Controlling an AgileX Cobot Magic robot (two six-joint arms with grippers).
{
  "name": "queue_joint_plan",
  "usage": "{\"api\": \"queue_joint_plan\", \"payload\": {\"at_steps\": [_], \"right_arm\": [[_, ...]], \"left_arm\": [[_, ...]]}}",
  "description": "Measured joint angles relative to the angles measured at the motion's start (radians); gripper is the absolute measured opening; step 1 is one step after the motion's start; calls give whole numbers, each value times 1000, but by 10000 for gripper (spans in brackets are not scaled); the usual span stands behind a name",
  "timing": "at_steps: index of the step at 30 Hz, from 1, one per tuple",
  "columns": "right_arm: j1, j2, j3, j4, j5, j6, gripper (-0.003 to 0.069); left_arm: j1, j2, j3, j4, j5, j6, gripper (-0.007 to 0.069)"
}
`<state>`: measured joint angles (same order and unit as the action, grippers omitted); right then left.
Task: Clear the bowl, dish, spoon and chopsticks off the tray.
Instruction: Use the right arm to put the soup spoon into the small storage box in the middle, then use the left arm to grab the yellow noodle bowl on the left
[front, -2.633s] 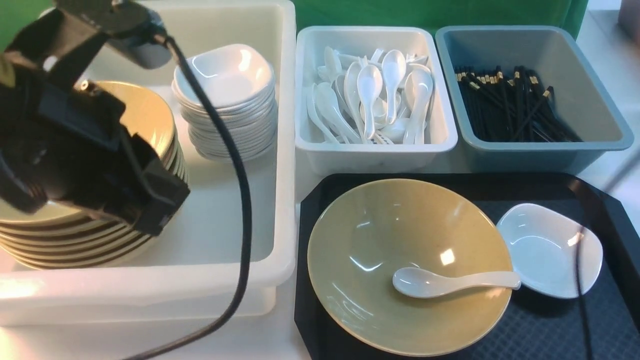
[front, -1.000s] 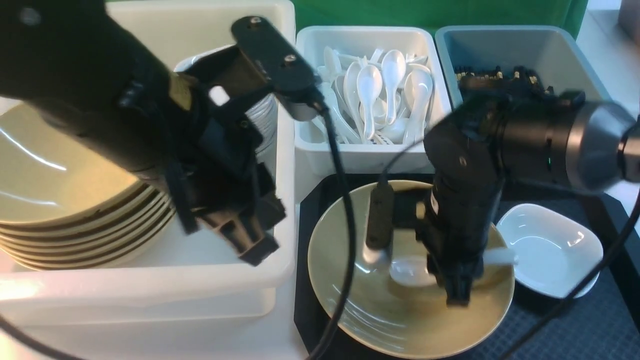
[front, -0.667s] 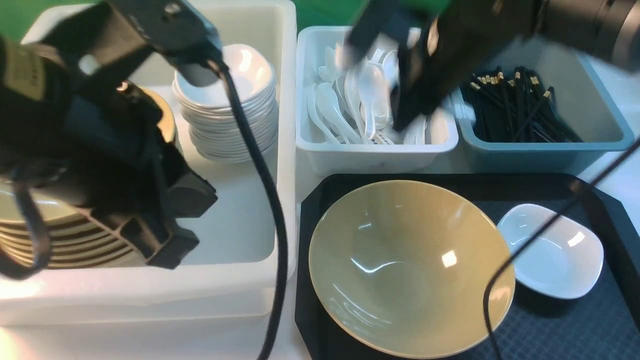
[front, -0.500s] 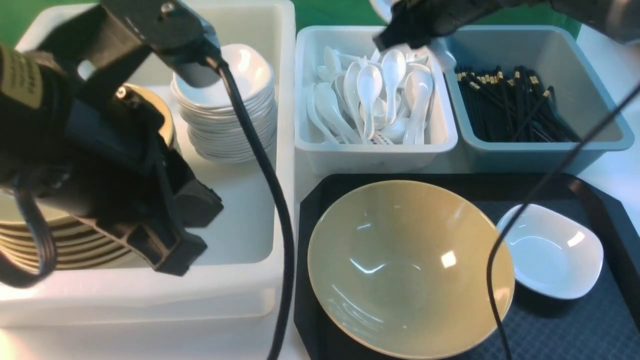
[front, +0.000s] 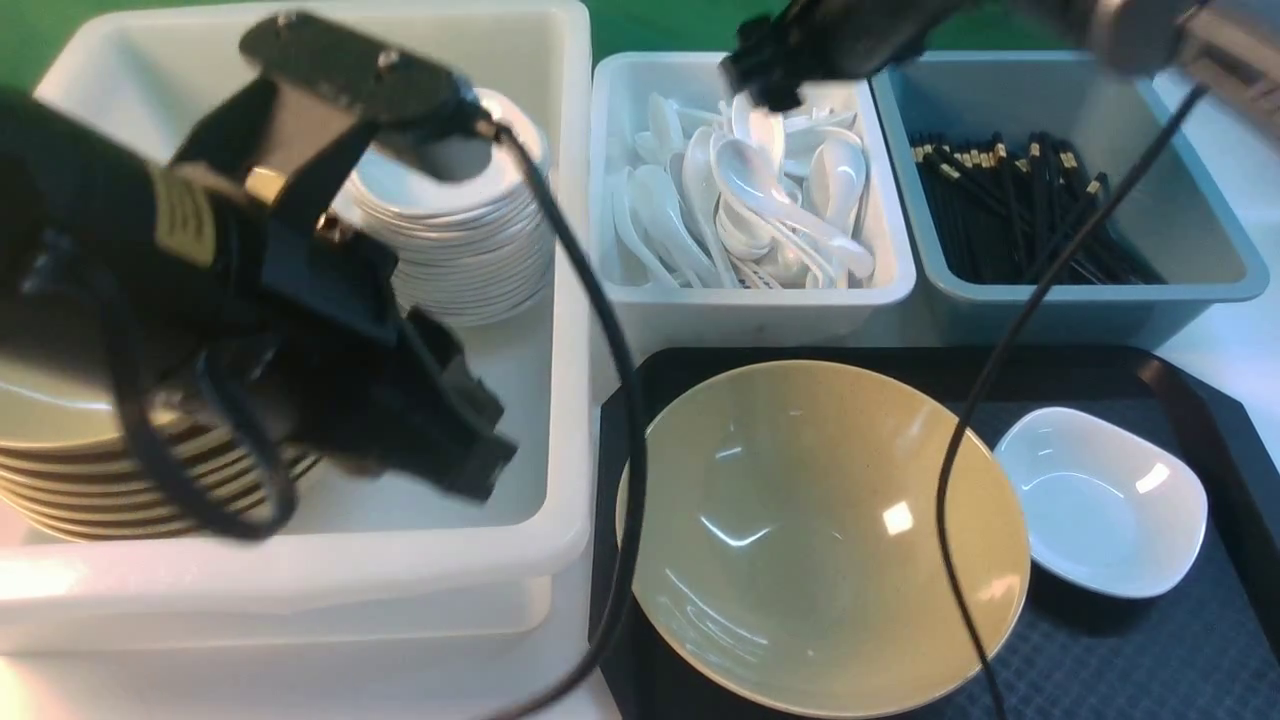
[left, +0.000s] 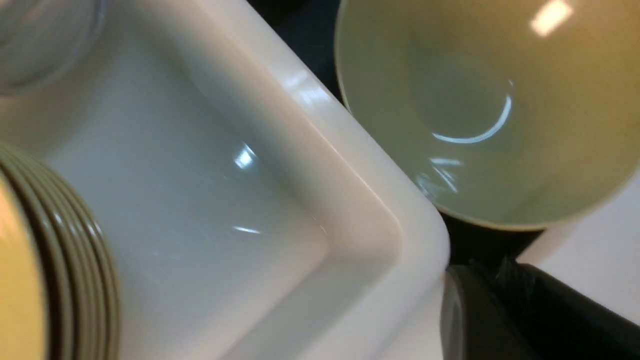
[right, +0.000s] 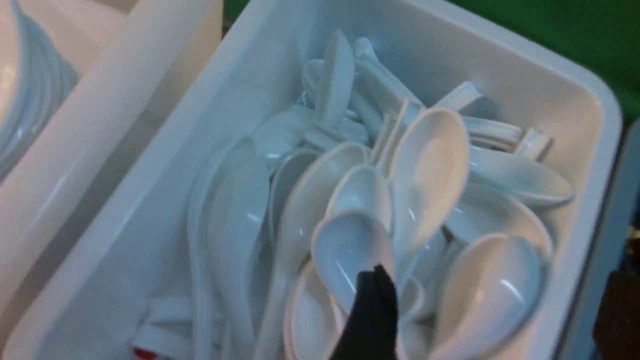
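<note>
Both grips unreadable, your left fingers (front: 468, 462), not the right fingers (right: 372, 305), hang nearest the bowl (front: 825, 540), off to their right.

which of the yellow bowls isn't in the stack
The bowl sitting alone on the black tray, nothing in it. The other bowls are piled together inside the big white tub on the left.

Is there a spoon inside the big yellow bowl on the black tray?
No, the bowl is bare inside, and the only spoons in sight lie in the white tub behind it.
</note>
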<state>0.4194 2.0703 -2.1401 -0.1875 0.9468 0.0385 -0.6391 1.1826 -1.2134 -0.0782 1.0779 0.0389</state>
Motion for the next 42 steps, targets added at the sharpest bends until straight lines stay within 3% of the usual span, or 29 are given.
{"api": "queue_joint_plan", "payload": {"at_steps": [5, 9, 12, 16, 23, 31, 36, 37, 39, 42], "right_arm": [[0, -155, -17, 1, 262, -155, 538], [0, -334, 113, 50, 297, -197, 479], [1, -473, 275, 79, 304, -200, 440], [1, -670, 533, 86, 308, -183, 388], [1, -944, 899, 113, 281, -166, 327], [1, -1115, 1035, 116, 265, -165, 285], [1, -1139, 1040, 116, 237, -166, 268], [1, -1139, 1040, 117, 235, -167, 265], [1, -1139, 1040, 117, 232, -167, 258], [1, -1139, 1040, 117, 224, -179, 243]], "left_arm": [[0, 154, -153, 5, 15, 28, 221], [0, 333, -309, -19, 64, 163, 373], [0, 445, -394, -38, 100, 230, 427], [-3, 589, -500, -51, 125, 246, 439], [-43, 785, -622, 30, 127, 260, 441], [-69, 936, -669, 137, 81, 263, 439], [-69, 991, -669, 104, 60, 253, 311], [-70, 1001, -669, 96, 61, 237, 228], [-70, 996, -677, 78, 84, 228, 160], [-70, 966, -686, 53, 116, 212, 111]]}}
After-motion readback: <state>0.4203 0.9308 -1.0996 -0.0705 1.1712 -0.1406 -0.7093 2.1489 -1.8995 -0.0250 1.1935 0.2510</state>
